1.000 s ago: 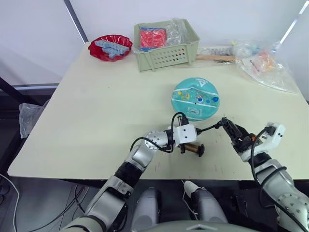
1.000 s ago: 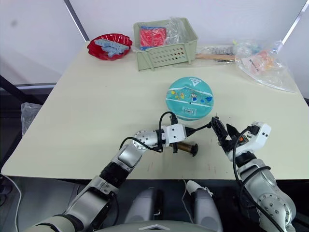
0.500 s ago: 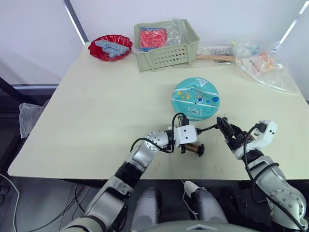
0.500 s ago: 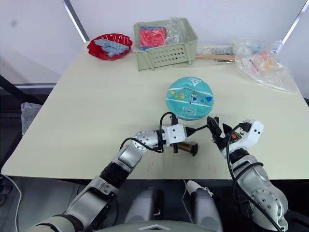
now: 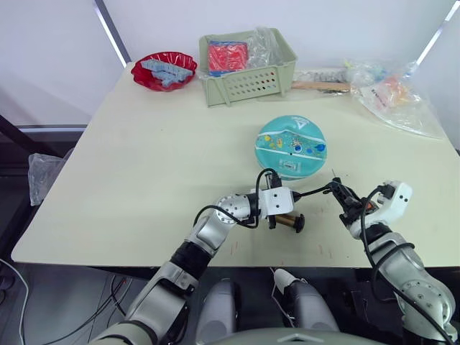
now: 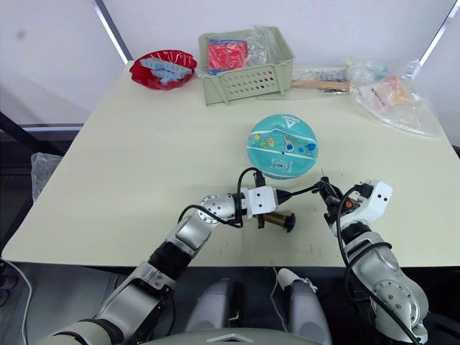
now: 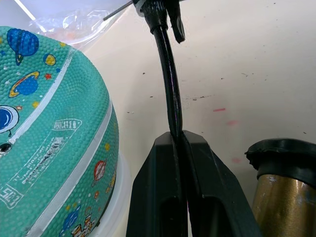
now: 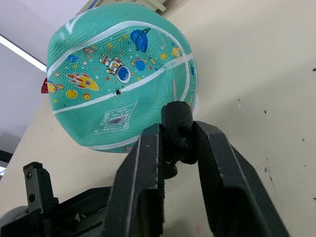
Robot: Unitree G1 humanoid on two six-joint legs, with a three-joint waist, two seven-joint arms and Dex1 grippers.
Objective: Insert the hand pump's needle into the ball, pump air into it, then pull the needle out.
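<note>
Right tool pinching needle fitting, left tool clamping hose

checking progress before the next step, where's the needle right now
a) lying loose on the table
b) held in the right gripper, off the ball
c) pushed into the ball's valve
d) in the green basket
b: the right gripper is shut on the needle by its black fitting, and the pin points at the ball without reaching the valve hole.

Bright, even light; seemingly sharp.
</note>
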